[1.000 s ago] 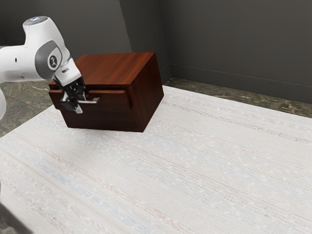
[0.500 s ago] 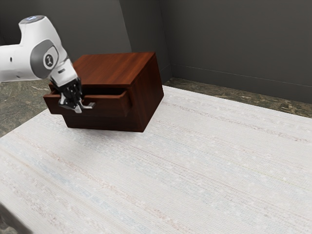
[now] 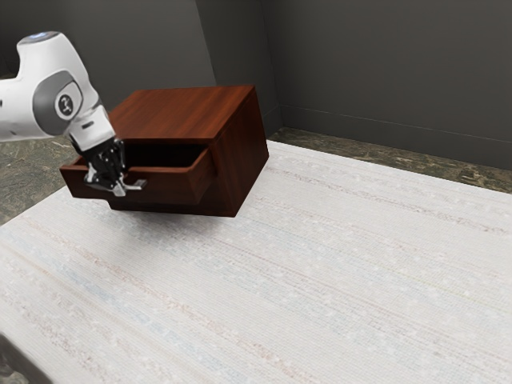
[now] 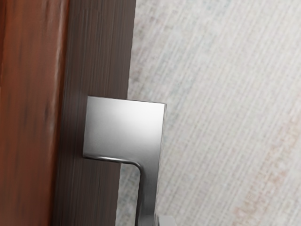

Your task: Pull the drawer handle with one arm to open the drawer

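Observation:
A dark red wooden cabinet [image 3: 216, 128] stands at the back of the white table [image 3: 320, 272], toward the exterior view's left. Its drawer [image 3: 164, 178] sticks out partway, with a dark gap behind its front. My black gripper [image 3: 110, 181] is shut on the drawer's metal handle [image 3: 128, 185] at the drawer front. Close up in the wrist view, the grey metal handle [image 4: 124, 136] stands off the brown drawer front [image 4: 33, 113], with the table surface beyond it.
Dark grey walls [image 3: 384, 56] rise behind the table, and a mottled floor [image 3: 400, 156] lies between them. The white tabletop stretches wide toward the exterior view's right and front of the cabinet.
My gripper has moved toward the exterior view's left with the handle, and the drawer has slid farther out of the cabinet, from nearly closed to partly open.

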